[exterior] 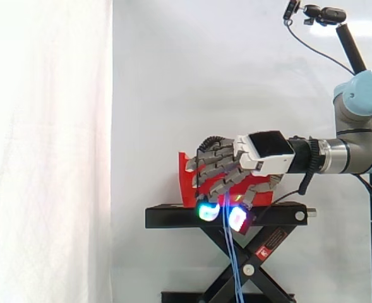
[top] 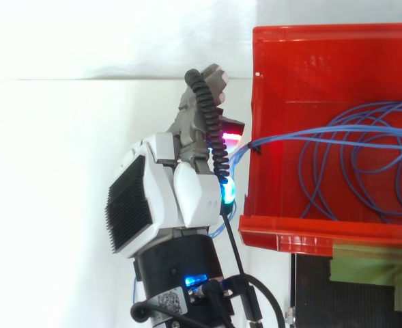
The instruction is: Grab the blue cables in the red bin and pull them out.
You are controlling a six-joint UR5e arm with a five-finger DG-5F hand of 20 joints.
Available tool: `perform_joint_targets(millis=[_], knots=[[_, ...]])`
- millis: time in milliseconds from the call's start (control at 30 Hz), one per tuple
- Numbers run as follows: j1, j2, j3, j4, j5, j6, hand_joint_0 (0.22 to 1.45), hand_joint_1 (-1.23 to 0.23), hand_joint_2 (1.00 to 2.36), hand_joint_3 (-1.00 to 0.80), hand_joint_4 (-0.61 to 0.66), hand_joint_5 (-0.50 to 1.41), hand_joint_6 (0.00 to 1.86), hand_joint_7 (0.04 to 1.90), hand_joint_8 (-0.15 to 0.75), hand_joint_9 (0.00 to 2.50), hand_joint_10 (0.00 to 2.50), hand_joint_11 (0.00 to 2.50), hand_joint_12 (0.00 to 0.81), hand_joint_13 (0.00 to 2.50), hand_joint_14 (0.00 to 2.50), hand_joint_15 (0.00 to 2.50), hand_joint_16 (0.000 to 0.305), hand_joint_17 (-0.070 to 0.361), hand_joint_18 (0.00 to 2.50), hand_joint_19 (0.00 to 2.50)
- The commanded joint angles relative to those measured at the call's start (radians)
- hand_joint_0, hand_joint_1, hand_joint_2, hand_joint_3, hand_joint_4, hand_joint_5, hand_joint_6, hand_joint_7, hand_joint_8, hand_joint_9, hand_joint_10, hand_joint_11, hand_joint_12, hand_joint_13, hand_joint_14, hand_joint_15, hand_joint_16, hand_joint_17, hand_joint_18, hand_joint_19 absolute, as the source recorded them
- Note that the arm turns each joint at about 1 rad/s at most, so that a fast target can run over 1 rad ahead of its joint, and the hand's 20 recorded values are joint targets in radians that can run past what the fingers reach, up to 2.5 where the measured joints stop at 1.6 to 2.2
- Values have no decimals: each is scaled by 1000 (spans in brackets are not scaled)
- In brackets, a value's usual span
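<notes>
White curtain (exterior: pixel 173 76) forms the background. Before it, at lower centre of the side view, a black stand (exterior: pixel 173 217) carries the red bin (top: pixel 323 31), which takes up the right half of the top view. The hand (top: pixel 187 184) lies just outside the bin's left wall, at centre of the top view. Its fingers are curled downward and drawn together, the glowing fingertips (exterior: pixel 208 211) pinching a bundle of the blue cables (top: pixel 351 147). Most of the cable lies coiled inside the bin; several strands cross the left wall to the hand, and a loose length hangs from the fingertips to the bottom edge of the side view. For a clean pull, the pinch should be firm and the hand drawn away from the bin and somewhat upward, so the strands slide over the wall rather than snag on it or drag the bin along.
</notes>
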Motion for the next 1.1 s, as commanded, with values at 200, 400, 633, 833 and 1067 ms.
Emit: perform_joint_targets(millis=[200,400,633,833,1067], knots=[[5,0,10,-5,0,-27,781,-929,1000,-1000,69,1040,14,776,211,686,16,423,342,469,13,334,45,102,362,493],[7,0,18,-18,0,-34,782,-927,1000,-1000,68,1043,14,781,211,699,14,436,342,478,13,337,45,102,372,500],[7,0,51,-101,0,-59,784,-919,1000,-1000,67,1046,14,773,208,702,16,437,343,488,13,342,46,103,379,501],[7,0,71,-136,3,-82,784,-921,1000,-1000,59,1042,14,775,207,708,17,439,340,491,13,340,46,103,385,500],[7,0,71,-140,6,-82,786,-929,1000,-1000,73,1033,14,758,207,711,15,441,341,493,13,347,46,103,388,500]])
